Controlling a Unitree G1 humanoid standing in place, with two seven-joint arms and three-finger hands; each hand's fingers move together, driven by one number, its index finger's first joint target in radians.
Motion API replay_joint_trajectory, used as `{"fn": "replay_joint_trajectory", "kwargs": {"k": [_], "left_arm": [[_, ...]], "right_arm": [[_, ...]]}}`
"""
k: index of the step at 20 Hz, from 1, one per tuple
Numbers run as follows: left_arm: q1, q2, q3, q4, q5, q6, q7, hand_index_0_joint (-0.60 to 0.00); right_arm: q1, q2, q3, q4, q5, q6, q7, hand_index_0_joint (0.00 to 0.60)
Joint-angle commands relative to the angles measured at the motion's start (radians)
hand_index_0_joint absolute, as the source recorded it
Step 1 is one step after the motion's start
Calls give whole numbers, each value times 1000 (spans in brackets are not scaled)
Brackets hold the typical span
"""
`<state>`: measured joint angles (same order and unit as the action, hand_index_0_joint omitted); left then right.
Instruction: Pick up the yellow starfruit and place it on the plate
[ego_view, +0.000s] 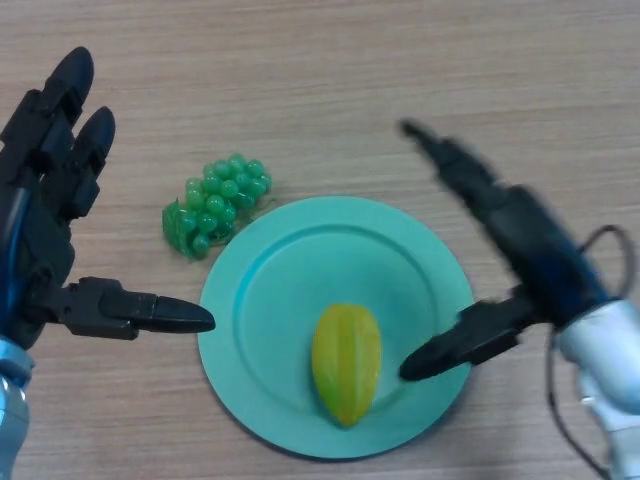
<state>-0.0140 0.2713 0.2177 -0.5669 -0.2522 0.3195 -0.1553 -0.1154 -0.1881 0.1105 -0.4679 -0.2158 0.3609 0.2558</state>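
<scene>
The yellow starfruit lies on the teal plate, in its near half, apart from both hands. My right hand is open to the right of the plate, fingers stretched up and to the left over the table beyond the plate's upper right rim, thumb pointing at the starfruit without touching it. My left hand is open at the left, fingers straight, thumb pointing right toward the plate's left rim. Both hands are empty.
A bunch of green grapes lies on the wooden table just off the plate's upper left rim, between the plate and my left hand.
</scene>
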Motion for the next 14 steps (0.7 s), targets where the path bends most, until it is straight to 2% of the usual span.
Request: {"fn": "replay_joint_trajectory", "kwargs": {"k": [1,2,4,8,14], "left_arm": [[-34,30,41,-33,12,-143,7,0],[-33,29,33,-2,35,-171,-8,0],[-34,29,34,7,26,-150,-5,0],[-37,27,22,6,3,-104,-17,0],[-20,17,-8,20,48,-157,-35,0]], "right_arm": [[-30,-9,-100,-95,142,-20,-54,0],[-21,-33,-159,-113,243,10,-93,0],[-9,-57,-195,-124,316,2,-135,0],[-5,-67,-188,-120,309,-7,-153,0],[-3,-65,-186,-110,293,7,-159,0]]}}
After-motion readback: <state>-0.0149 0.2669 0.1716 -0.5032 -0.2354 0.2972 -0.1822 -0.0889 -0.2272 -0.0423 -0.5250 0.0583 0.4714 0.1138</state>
